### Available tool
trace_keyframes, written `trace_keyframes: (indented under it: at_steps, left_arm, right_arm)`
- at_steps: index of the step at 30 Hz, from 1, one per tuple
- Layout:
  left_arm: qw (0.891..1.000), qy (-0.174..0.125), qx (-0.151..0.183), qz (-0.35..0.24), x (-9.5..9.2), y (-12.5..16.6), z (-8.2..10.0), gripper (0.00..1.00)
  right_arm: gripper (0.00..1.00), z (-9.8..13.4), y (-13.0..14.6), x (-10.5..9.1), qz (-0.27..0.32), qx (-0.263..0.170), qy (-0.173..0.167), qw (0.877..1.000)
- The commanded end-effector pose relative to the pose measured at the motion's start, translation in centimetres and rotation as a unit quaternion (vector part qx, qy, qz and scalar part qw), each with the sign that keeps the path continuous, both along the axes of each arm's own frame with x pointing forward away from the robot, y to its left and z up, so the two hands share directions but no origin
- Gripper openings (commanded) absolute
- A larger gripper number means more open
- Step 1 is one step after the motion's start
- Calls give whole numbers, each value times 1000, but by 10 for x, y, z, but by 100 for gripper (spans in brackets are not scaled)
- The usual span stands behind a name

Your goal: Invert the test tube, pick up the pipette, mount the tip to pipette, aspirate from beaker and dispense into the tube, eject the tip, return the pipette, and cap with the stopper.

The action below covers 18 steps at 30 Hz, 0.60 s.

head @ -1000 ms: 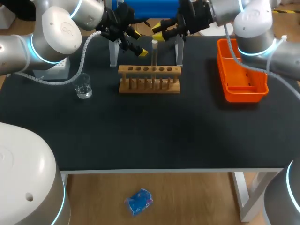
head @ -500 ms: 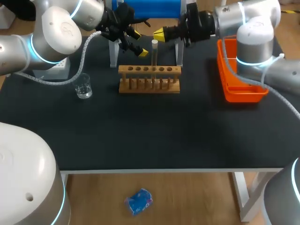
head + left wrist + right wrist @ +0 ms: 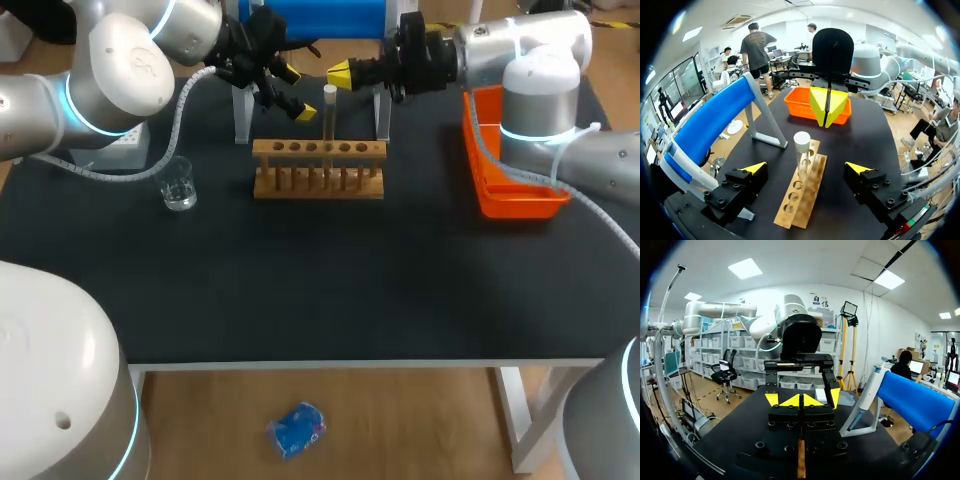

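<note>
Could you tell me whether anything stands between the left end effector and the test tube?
Nothing visible does. The open left end effector faces the tube, standing in the rack, with clear space between. The shut right end effector sits beyond the tube, on its far side, not in the path.

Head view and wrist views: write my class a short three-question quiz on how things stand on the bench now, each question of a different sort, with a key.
1. True or false: the test tube stands upright in the wooden rack.
2. Which gripper is open? A. left B. right C. both
3. Fill in: the beaker stands on the ___ arm's side of the rack.
Key: 1 true. 2 A: the left gripper is open, the right gripper is shut. 3 left.
</note>
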<state>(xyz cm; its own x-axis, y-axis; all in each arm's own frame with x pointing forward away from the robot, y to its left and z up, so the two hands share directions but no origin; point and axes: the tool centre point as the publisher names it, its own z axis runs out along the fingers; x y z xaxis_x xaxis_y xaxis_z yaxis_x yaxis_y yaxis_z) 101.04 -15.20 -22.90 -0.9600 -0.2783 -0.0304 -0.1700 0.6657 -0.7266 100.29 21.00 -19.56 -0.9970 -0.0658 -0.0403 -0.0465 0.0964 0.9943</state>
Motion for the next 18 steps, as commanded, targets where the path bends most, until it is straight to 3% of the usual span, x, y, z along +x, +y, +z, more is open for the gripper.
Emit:
trace_keyframes:
  at_steps: [1, 18]
  left_arm:
    - [1000, 1, 1, 0, 0, 0, 1, 100]
    - [1000, 1, 1, 0, 0, 0, 1, 100]
  right_arm:
    - [0, -7, 1, 5, 5, 5, 4, 1000]
    - [0, -17, 4, 18, 8, 21, 20, 1000]
